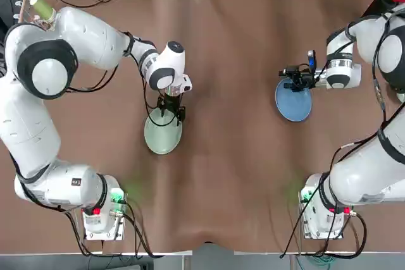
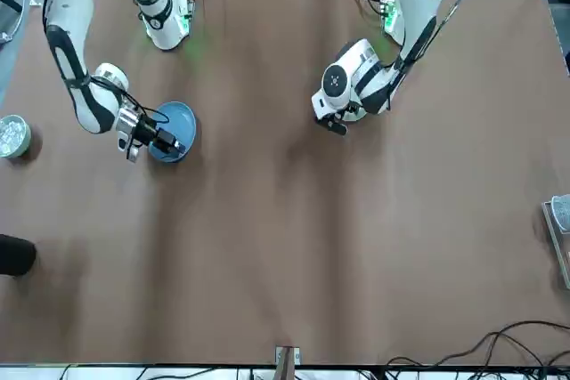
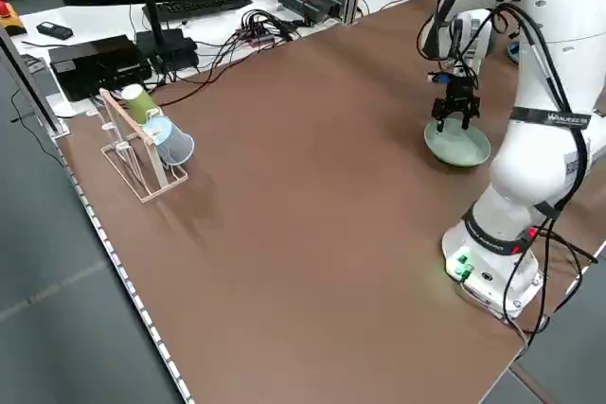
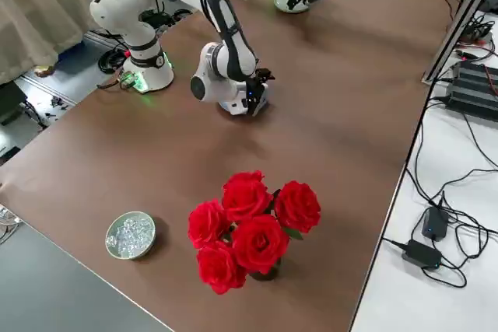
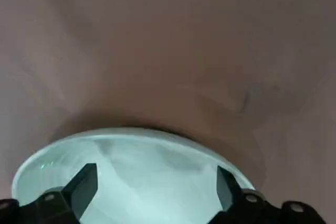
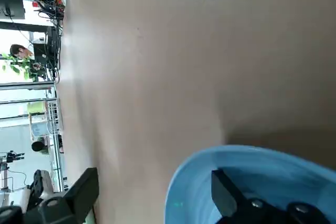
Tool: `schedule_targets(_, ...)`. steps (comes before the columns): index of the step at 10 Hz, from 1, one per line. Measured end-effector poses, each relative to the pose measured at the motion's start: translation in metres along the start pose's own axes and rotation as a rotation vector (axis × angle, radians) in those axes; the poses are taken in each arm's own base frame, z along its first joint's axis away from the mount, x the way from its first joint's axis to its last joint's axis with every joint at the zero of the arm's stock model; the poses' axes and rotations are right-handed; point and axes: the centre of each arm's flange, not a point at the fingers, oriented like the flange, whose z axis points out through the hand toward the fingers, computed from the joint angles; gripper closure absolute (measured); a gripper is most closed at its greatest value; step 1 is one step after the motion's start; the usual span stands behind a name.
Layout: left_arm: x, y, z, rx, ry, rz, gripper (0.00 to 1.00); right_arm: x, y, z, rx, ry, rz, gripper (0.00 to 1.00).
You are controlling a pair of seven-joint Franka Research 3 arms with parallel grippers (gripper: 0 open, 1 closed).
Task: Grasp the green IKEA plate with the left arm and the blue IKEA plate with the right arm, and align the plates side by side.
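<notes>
On the matte brown table (image 1: 234, 156), two smooth round plates: green IKEA plate (image 1: 162, 136), blue IKEA plate (image 1: 293, 102)

Red roses (image 4: 250, 227) stand beside a small foil-filled dish (image 4: 131, 235).

Green plate (image 1: 162, 135), blue plate (image 1: 293, 101): smooth glossy plastic. Table (image 1: 240, 156): matt brown cloth-like covering.
</notes>
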Motion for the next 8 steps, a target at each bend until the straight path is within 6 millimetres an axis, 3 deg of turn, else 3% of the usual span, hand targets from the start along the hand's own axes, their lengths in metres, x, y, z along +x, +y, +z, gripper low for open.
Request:
schedule_targets(4,0.010,0.002,-0.006,-0.020,0.010,-0.010,0.00,-0.004,-0.027,0.049,0.043,0.038,0.017,0.03)
schedule_targets(8,0.023,0.005,-0.015,-0.044,0.027,-0.030,0.00,-0.004,-0.045,0.082,0.076,0.063,0.030,0.03)
